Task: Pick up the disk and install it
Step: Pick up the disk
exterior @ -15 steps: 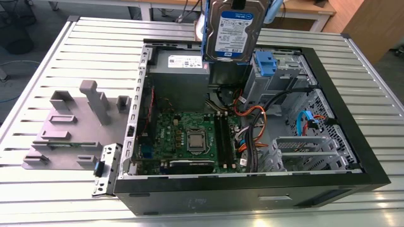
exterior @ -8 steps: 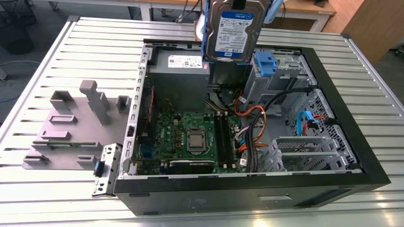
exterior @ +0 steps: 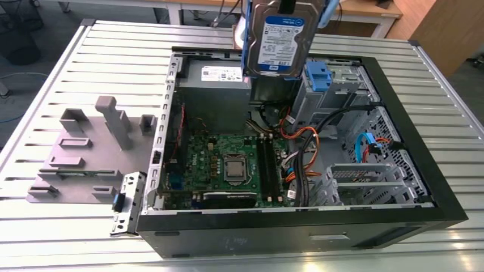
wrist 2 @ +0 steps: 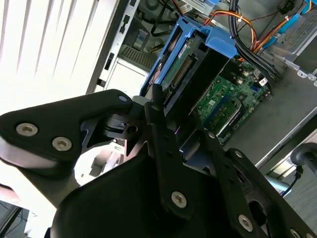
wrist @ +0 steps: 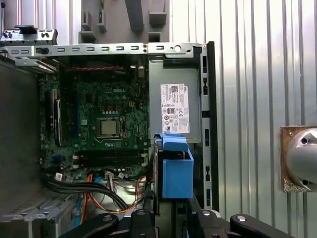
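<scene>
Slatted metal table (exterior: 68,85) carries an open computer case (exterior: 434,198). Held above it is the disk (exterior: 278,42), upright, label toward the exterior camera (blue bracket along its edges). The gripper (wrist 2: 181,131) is clamped on it, a black finger on either side. Beneath sit a grey box (exterior: 215,93) with a white sticker and a green circuit board (exterior: 226,164); a grey slotted block (exterior: 83,153) lies at the exterior view's left of the case

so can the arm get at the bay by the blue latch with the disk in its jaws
Probably yes: the case lies open, the disk hangs near the blue latch, and the cables lie clear of it.
</scene>
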Available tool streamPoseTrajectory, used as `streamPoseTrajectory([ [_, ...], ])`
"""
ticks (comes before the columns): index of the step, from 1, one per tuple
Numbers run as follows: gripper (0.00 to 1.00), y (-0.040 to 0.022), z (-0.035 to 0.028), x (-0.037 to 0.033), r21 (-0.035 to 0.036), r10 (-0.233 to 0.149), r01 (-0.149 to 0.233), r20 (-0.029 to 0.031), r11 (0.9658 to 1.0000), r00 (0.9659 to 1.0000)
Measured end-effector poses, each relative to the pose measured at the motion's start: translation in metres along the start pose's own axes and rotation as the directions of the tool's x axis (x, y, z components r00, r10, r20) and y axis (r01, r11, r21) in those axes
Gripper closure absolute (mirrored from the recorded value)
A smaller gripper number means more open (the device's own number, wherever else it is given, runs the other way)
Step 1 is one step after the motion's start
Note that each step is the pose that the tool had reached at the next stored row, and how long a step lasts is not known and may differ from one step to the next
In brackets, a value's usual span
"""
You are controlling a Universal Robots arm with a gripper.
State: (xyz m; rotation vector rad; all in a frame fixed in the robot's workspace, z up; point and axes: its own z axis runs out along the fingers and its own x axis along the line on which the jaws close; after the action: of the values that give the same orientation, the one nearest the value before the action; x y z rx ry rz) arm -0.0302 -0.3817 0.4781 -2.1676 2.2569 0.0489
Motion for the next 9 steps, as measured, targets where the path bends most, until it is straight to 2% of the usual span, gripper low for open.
streamPoseTrajectory([
  [9,0.65,-0.0005,-0.0004,0.0132,0.0,0.0,0.0,0.0,1.0,1.0],
])
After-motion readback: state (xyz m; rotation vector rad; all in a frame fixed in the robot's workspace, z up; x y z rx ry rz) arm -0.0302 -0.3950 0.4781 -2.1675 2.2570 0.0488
